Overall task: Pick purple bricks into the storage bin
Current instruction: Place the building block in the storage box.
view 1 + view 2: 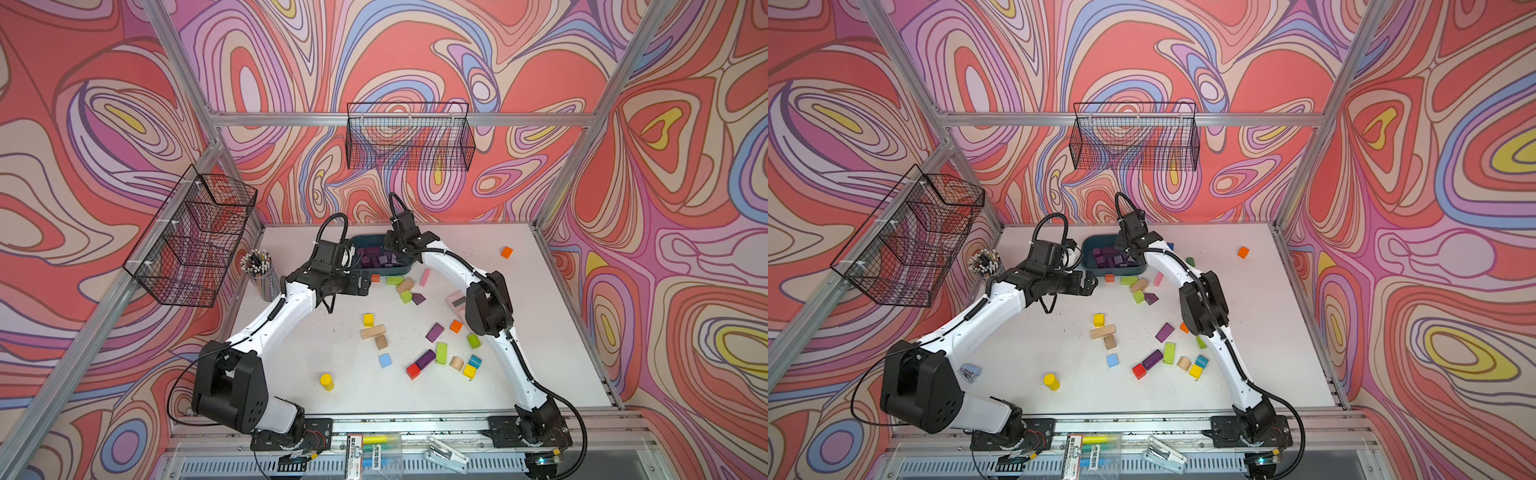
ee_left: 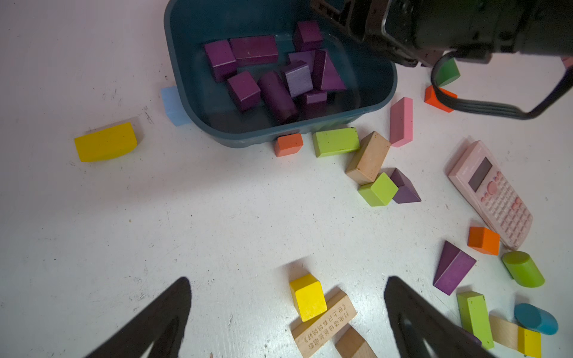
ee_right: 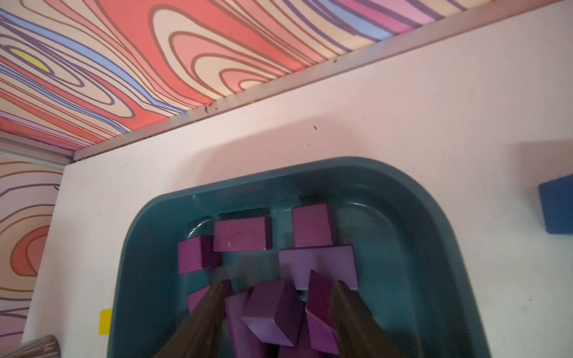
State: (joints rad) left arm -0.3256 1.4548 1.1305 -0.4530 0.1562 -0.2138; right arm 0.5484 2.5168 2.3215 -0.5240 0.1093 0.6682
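Walls (image 1: 104, 104) papered in swirling pink, red and lilac bands enclose a white counter (image 1: 311, 340); an aluminium frame (image 1: 291, 119) carries a black rear wire basket (image 1: 409, 137) and a side wire basket (image 1: 191, 237).

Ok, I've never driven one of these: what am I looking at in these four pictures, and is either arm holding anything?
Two white robot arms stand at the table's near edge. The two wide pictures come from two overhead cameras looking down on everything; the other two come from a camera on each arm's wrist, looking past its fingers. On the table lie coloured wooden blocks, a pink calculator and the teal storage bin, already holding a heap of purple bricks. Three purple bricks lie outside it: a wedge, a second wedge and a bar. The left gripper hangs over the table, fingers wide apart, empty. The right gripper is over the bin, fingers parted; the bricks between them seem to lie loose, so nothing looks held.
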